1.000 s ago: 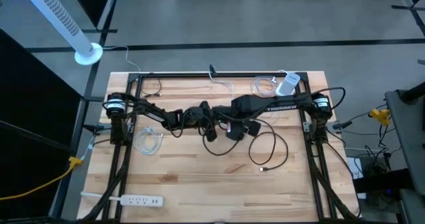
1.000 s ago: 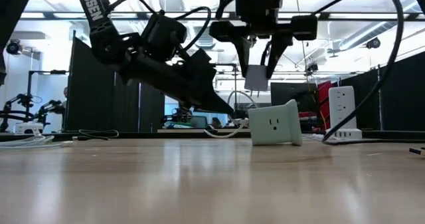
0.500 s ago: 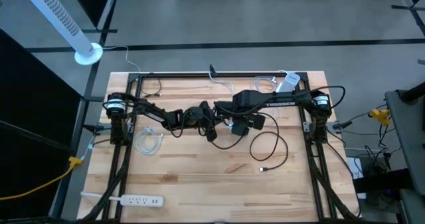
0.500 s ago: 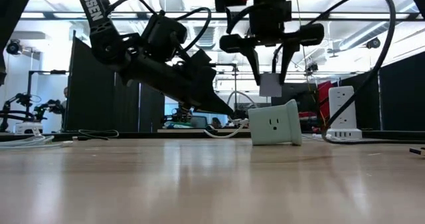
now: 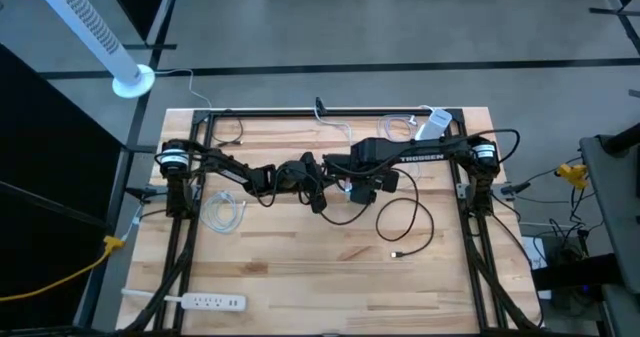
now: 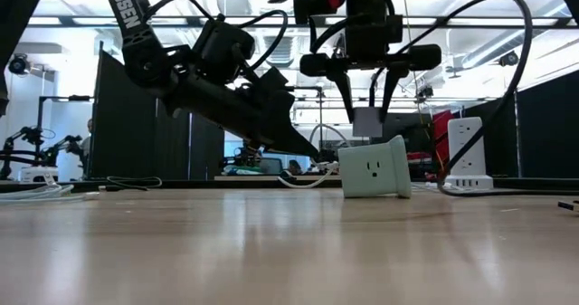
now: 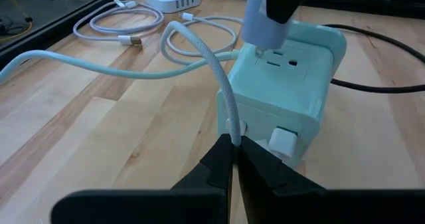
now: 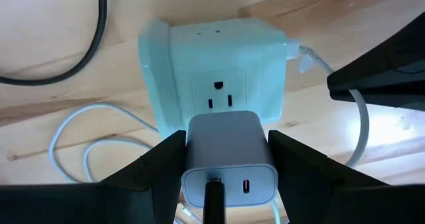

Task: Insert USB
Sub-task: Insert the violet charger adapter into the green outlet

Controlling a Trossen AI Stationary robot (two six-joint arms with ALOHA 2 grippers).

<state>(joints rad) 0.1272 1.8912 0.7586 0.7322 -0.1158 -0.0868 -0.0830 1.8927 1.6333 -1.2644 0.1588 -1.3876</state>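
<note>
A pale green power cube (image 7: pixel 282 94) stands on the wooden table, one outlet face up (image 8: pixel 219 91). A white braided USB cable (image 7: pixel 212 64) ends at the cube's side, where my left gripper (image 7: pixel 234 141) is shut on it. My right gripper (image 6: pixel 366 79) points down over the cube, shut on a white charger block (image 8: pixel 229 154). The block (image 6: pixel 366 121) hangs just above the cube (image 6: pixel 373 167); whether its prongs touch I cannot tell. In the high view both grippers meet at mid-table (image 5: pixel 340 185) and cover the cube. My left gripper pinches the white cable's plug end (image 7: pixel 230 125) between its two fingertips, right at the cube's side. The fingers come slanting down from the table's left. My right gripper pinches the charger block by two opposite sides (image 8: pixel 189 151) from above, fingers pointing down. The block hangs upright, clear of the table.
A black cord (image 5: pixel 405 222) loops on the table right of the cube. A coiled white cable (image 5: pixel 222 212) lies at the left, a power strip (image 5: pixel 200 300) near the front left. A white charging tower (image 6: pixel 466 156) and more white cables (image 7: pixel 126 24) sit at the far side.
My right gripper has sunk toward the cube with the charger block and has rolled about its wrist, bringing the block over the cube's top. My left gripper has kept still on the cable.
</note>
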